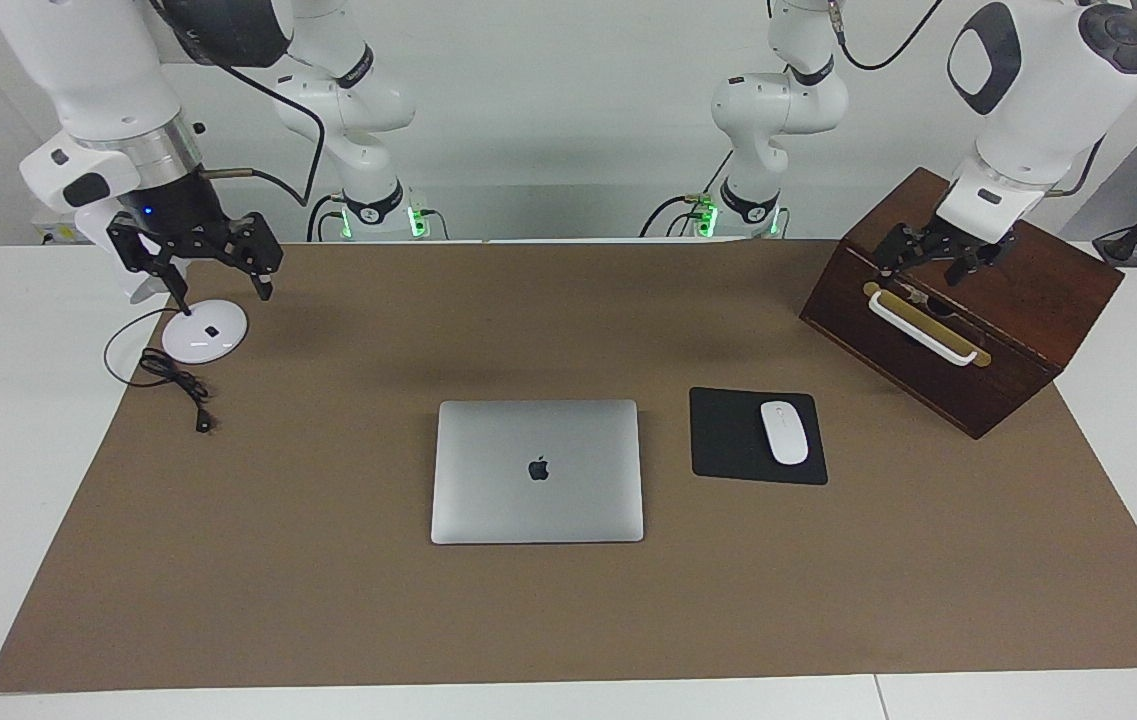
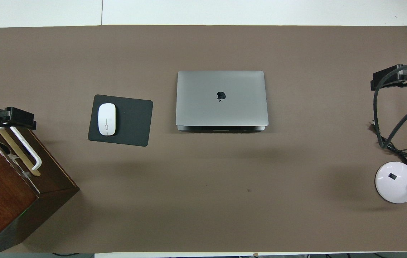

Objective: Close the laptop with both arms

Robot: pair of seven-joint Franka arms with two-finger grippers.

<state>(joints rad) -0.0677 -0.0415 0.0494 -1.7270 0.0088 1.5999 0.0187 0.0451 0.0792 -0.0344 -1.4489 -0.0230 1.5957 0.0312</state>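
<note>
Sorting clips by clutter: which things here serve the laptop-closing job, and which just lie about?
Job: laptop, lid already down; left hand over the wooden box; right hand high over the table.
Lying about: mouse pad, mouse, box, lamp base.

Right tool [image 1: 218, 282] raised, fingers spread, left tool [image 1: 938, 262] raised

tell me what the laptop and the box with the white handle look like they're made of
The laptop looks like brushed silver-grey metal: an even matte sheen with a dark logo. The box looks like dark stained wood, with reddish-brown grain and a light gloss; its handle is probably white plastic.
</note>
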